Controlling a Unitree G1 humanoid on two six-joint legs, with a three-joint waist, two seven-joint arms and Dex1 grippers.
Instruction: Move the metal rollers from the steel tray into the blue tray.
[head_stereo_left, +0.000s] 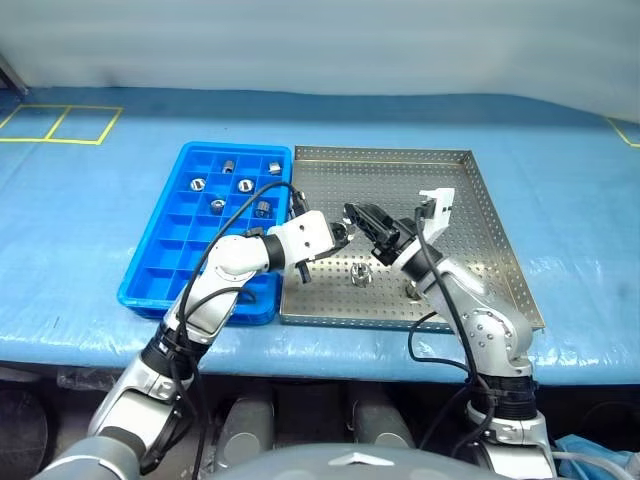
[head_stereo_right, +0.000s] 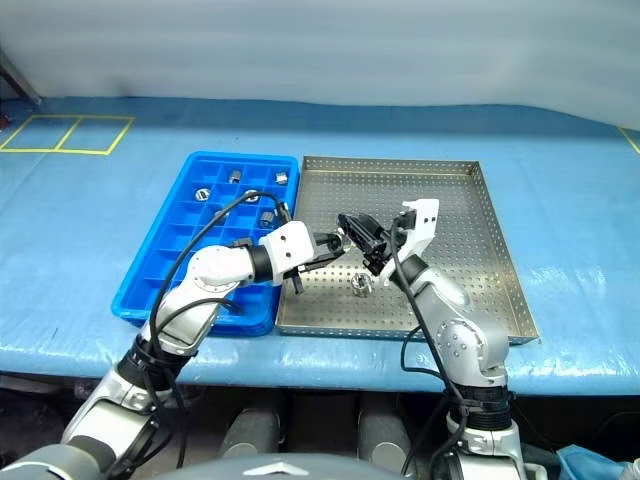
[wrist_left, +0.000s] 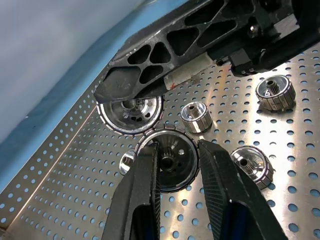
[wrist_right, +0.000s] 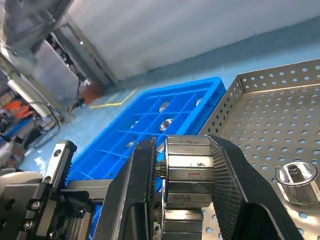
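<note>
Right one gripping rollers, left one empty, both end effectors meet above steel tray (head_stereo_left: 480, 215).

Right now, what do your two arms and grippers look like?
Both arms have silver-grey metal segments with black joints and loose black cables. The left gripper and right gripper each have two black fingers with open triangular ribbing; a white bracket sits behind the right wrist.
</note>
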